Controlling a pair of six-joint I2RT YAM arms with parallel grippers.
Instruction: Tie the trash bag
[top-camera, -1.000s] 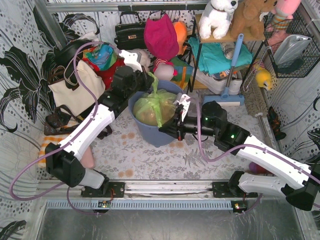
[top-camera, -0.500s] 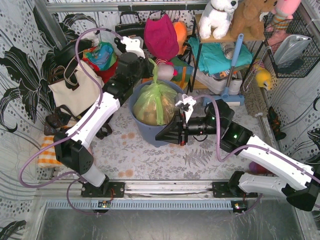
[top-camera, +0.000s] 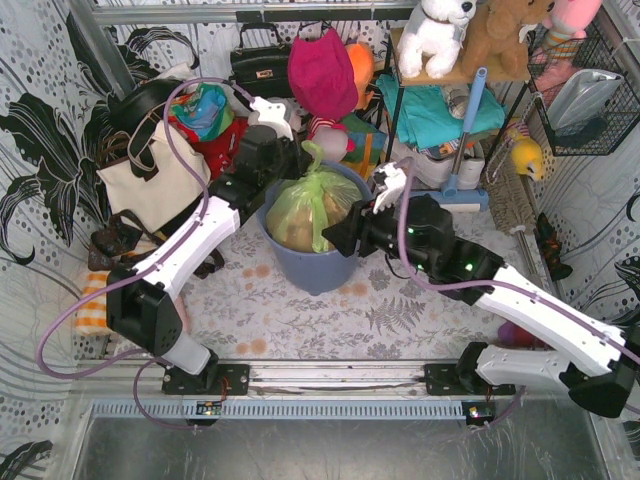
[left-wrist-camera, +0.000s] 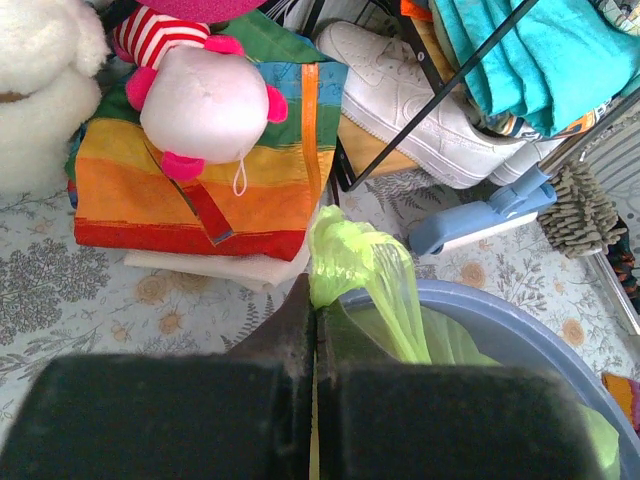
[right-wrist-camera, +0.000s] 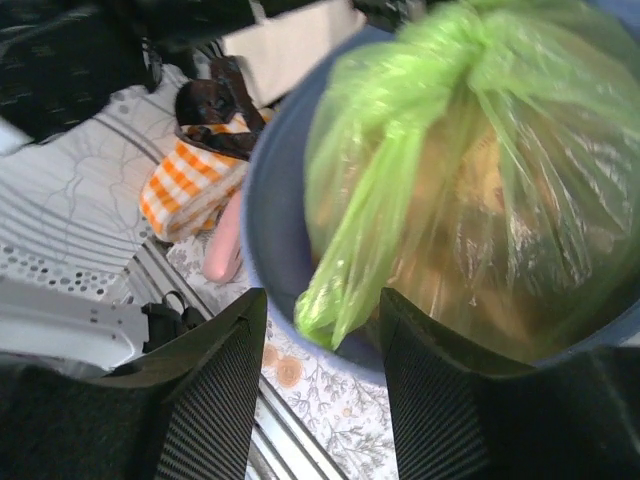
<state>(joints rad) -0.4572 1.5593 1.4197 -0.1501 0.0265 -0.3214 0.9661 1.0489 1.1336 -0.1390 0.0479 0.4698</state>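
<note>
The lime-green trash bag (top-camera: 310, 208) sits in the round blue-grey bin (top-camera: 300, 268), with brown paper showing through it (right-wrist-camera: 500, 180). My left gripper (top-camera: 297, 163) is at the bin's far rim, shut on a twisted strip of the bag (left-wrist-camera: 352, 258) that rises from the bag's knotted top. Its fingers (left-wrist-camera: 290, 330) are pressed together with green film in the seam. My right gripper (top-camera: 330, 240) stands open at the bin's right side. A loose tail of the bag (right-wrist-camera: 335, 290) hangs between its fingers (right-wrist-camera: 215, 390) and touches neither.
A cream tote bag (top-camera: 150, 178) stands to the left of the bin. Behind the bin are a striped rainbow bag (left-wrist-camera: 230, 180), a plush toy (left-wrist-camera: 205, 105) and a white shoe (left-wrist-camera: 400, 95) under a metal rack (top-camera: 395, 100). An orange checked cloth (right-wrist-camera: 185, 190) lies by the left arm.
My right gripper has opened and let go of the bag's tail, and it has swung up closer to the bin. The left gripper has come down a little with its strip.
</note>
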